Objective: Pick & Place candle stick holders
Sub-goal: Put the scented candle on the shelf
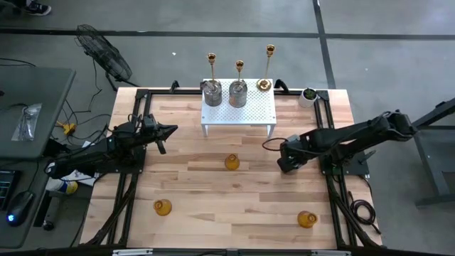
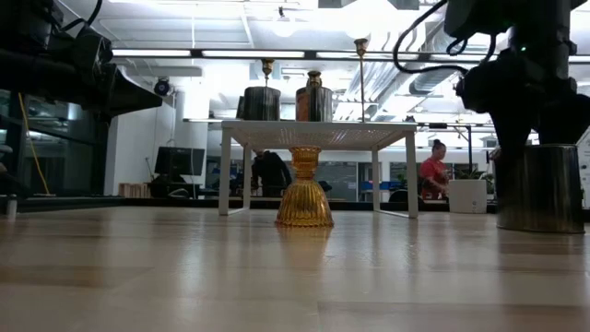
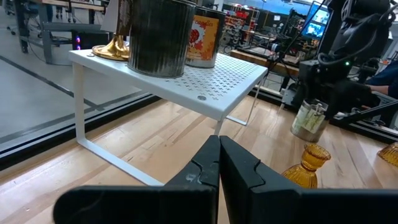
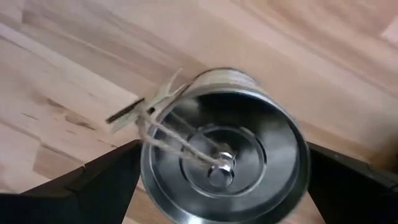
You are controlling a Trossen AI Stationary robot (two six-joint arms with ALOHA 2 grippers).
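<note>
A white perforated shelf point(image 1: 250, 114) stands at the table's far middle. On it are two squat silver holders point(image 1: 212, 93) point(image 1: 238, 94) and three tall gold sticks point(image 1: 211, 62) point(image 1: 239, 70) point(image 1: 268, 67). Three amber glass holders stand on the table: one at the middle point(image 1: 232, 162), one near left point(image 1: 163, 207), one near right point(image 1: 307, 218). My right gripper point(image 1: 288, 158) is down over a third silver holder point(image 4: 224, 155) right of the middle. My left gripper point(image 1: 173, 130) is shut and empty, left of the shelf. My right gripper comes at the silver holder from above, pointing down. Its two fingers point(image 4: 106, 180) stand against opposite sides of the round wall point(image 4: 149, 174), up by the open top. In the low view the holder point(image 2: 539, 189) stands upright with its base on the table.
A small green plant in a white pot point(image 1: 308, 95) stands at the far right corner. Black frame rails point(image 1: 131, 178) run along the table's left and right sides. A cable point(image 1: 362, 210) lies near the right edge. Bare wood lies between the amber holders.
</note>
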